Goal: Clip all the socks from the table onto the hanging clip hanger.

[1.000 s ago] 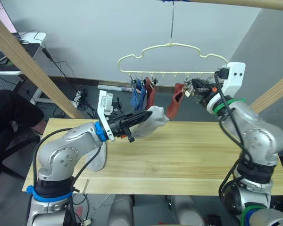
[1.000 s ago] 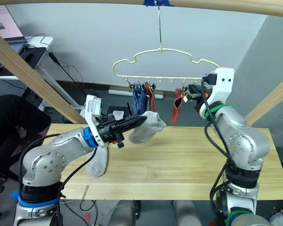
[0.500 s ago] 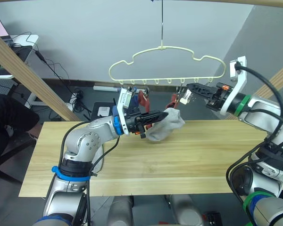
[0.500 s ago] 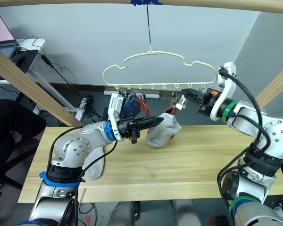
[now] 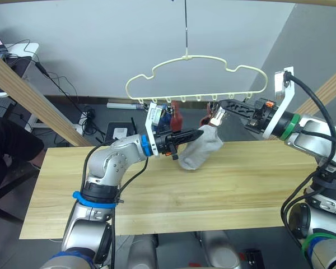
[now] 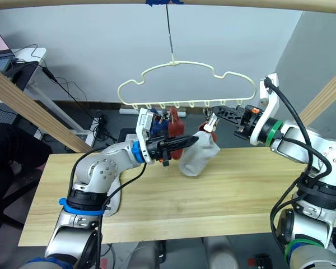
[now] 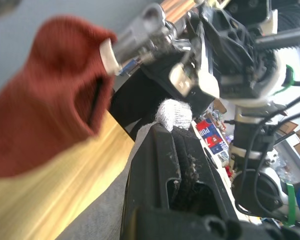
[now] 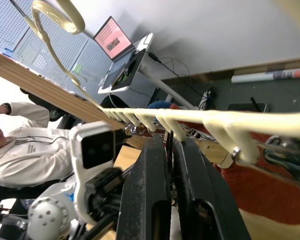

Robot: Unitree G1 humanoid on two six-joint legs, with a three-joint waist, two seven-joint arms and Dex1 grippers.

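Observation:
My left gripper [image 5: 197,134] is shut on the cuff of a light grey sock [image 5: 199,152], which it holds up over the table [image 5: 241,185] just below the clip hanger [image 5: 186,56]. At the hanger's bottom bar my right gripper [image 5: 218,110] is shut on a silver clip [image 5: 215,117], right above the grey sock's top edge. Two rust red socks [image 5: 177,119] [image 7: 50,100] and a blue sock [image 5: 166,114] hang from clips. A second grey sock [image 6: 111,199] lies on the table under my left arm.
Slanted wooden poles stand at the left [image 5: 28,84] and right [image 5: 325,92] of the table. A desk with a laptop [image 5: 11,56] is at the far left. A person in a white hoodie [image 8: 10,150] appears in the right wrist view.
The camera has shifted. My left gripper has carried the grey sock to the right, to the clip. My right gripper has reached out along the hanger's bar.

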